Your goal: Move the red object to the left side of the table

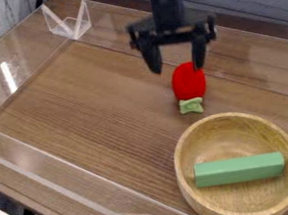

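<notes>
The red object (pixel 188 80) is a red strawberry-like toy with a light green cap toward the front, lying on the brown wood-grain table (pixel 94 117) right of centre. My gripper (pixel 177 62) hangs just behind and above it, fingers spread wide and open. One fingertip (pixel 154 66) sits left of the toy, and the other hangs over the toy's far end. Nothing is held between the fingers.
A round wooden bowl (pixel 212 186) with a green rectangular block (pixel 240 170) inside stands at the front right. Low clear acrylic walls (pixel 63 181) border the table. A small clear acrylic stand (pixel 66 22) sits at the back left.
</notes>
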Robot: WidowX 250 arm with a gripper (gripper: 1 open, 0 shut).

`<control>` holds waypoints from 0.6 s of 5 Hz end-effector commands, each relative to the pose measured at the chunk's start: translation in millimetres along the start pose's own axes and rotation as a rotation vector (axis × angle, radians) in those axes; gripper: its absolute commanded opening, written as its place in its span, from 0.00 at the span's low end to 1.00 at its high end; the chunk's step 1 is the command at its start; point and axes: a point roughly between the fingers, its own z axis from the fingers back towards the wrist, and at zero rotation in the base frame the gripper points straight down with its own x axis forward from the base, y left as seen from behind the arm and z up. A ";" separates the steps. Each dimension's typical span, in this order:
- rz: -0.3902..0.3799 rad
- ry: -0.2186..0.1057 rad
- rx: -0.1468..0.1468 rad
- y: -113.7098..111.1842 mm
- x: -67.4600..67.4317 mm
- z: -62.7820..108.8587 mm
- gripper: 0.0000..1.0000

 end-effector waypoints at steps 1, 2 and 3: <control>0.006 -0.021 0.001 -3.3 11.1 -3.9 1.00; 0.013 -0.017 0.003 -2.8 20.6 -6.4 0.00; 0.054 -0.032 0.001 2.2 27.6 6.9 0.00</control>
